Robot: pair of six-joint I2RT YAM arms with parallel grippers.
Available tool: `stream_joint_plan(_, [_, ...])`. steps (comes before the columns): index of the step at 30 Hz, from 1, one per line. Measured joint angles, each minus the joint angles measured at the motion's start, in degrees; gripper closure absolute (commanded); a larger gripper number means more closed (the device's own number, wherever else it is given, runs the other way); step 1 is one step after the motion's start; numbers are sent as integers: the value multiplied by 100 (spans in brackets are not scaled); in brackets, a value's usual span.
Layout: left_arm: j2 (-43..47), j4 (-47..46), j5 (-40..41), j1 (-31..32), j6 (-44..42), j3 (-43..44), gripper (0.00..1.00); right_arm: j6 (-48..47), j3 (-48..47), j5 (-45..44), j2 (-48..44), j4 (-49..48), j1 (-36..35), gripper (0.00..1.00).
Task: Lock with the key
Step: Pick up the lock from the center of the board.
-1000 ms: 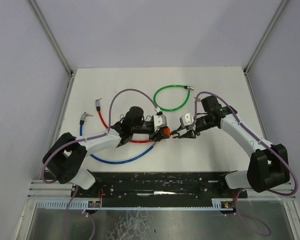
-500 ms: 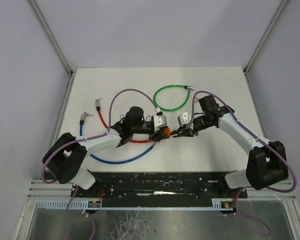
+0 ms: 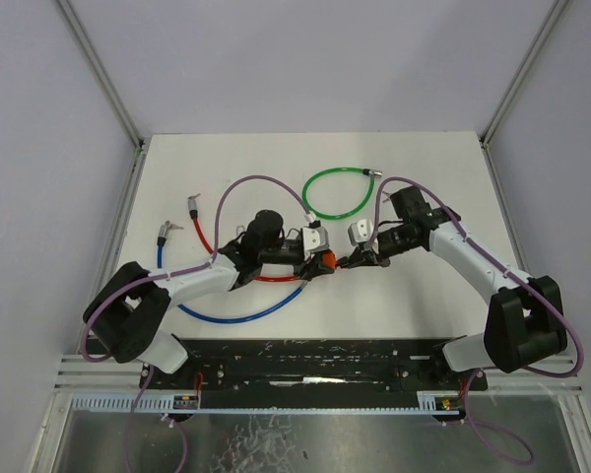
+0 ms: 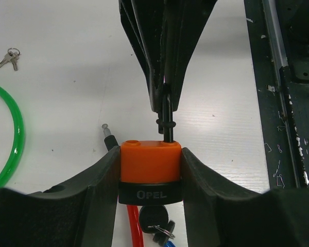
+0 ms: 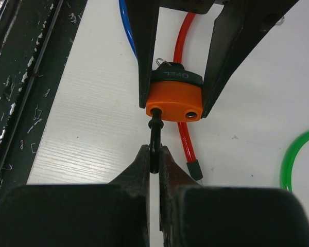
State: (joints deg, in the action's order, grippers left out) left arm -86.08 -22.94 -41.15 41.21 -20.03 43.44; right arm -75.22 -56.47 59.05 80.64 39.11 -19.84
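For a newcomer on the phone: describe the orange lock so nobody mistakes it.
On the white table, look to the middle, where both arms meet. The left gripper clamps a small orange lock with a black base marked OPEL, while the right gripper holds a black pin at one of its holes. It alone is orange and blocky; the green cable and blue cable nearby are thin.

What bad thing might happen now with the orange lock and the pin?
The right pincer pinches the thin black pin by its very end, so it might tilt and jam at the hole. The left pincer only squeezes the orange lock by its sides; a hard push might slide it out.
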Motion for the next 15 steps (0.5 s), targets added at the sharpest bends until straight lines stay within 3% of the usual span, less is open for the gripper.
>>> stream_joint_plan(2, [2, -2, 2, 0, 0, 0, 99, 61, -42, -17, 0, 2, 0, 100])
stream_joint_plan(3, [2, -11, 4, 0, 0, 0, 94, 87, -57, -26, 0, 4, 0, 100])
stream_joint_plan(7, [33, -39, 50, 0, 39, 0, 57, 291, -149, -57, 2, 28, -4, 100])
stream_joint_plan(10, [59, -96, 157, 0, 133, 0, 38, 549, -249, -107, 11, 57, -4, 100])
stream_joint_plan(15, [264, -391, 522, 0, 332, -225, 22, 1102, -555, -122, 37, 105, -4, 100])
